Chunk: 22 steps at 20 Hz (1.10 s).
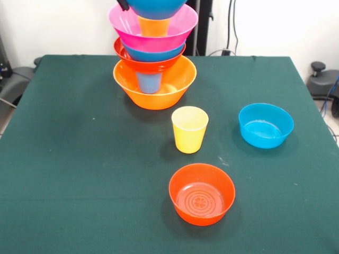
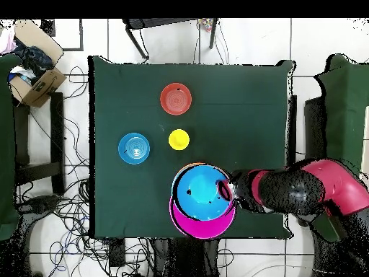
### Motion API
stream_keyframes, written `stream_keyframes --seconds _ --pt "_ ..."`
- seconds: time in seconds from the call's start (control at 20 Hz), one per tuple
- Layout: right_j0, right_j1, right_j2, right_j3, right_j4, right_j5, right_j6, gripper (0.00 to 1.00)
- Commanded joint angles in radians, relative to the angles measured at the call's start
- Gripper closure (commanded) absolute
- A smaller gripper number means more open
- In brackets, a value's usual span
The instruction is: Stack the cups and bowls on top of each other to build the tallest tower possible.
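Observation:
The tower stands on the big orange bowl (image 1: 153, 90), which holds a blue cup (image 1: 149, 82). Above it come a red-orange bowl (image 1: 144, 65), a blue bowl (image 1: 153, 53), then the big pink bowl (image 1: 153, 33) (image 2: 202, 223) with an orange cup (image 1: 154, 26) in it. A larger blue bowl (image 1: 158, 6) (image 2: 202, 191) sits on top, and my gripper (image 1: 123, 4) (image 2: 226, 191) is shut on its rim. Loose on the table are a yellow cup (image 1: 189, 128) (image 2: 179, 139), a small blue bowl (image 1: 265, 125) (image 2: 134, 148) and a red-orange bowl (image 1: 202, 193) (image 2: 176, 99).
The table carries a dark green cloth (image 1: 79, 159). My arm (image 2: 303, 189) reaches across the table's edge beside the tower. An open cardboard box (image 2: 32, 68) and loose cables (image 2: 65, 209) lie on the floor off one side.

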Motion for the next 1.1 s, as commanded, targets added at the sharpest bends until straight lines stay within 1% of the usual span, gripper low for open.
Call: stream_keyframes --seconds 0.05,0.35,0.6,1.1 --pt "0.013 0.017 -0.063 0.053 -0.075 0.1 -0.307 1.0" --pt "0.013 0.03 -0.077 0.054 -0.091 0.091 -0.311 1.0" --pt "0.02 0.022 -0.071 0.045 -0.08 0.115 -0.313 1.0" --pt "0.024 0.02 -0.075 0.044 -0.072 0.128 -0.304 1.0"
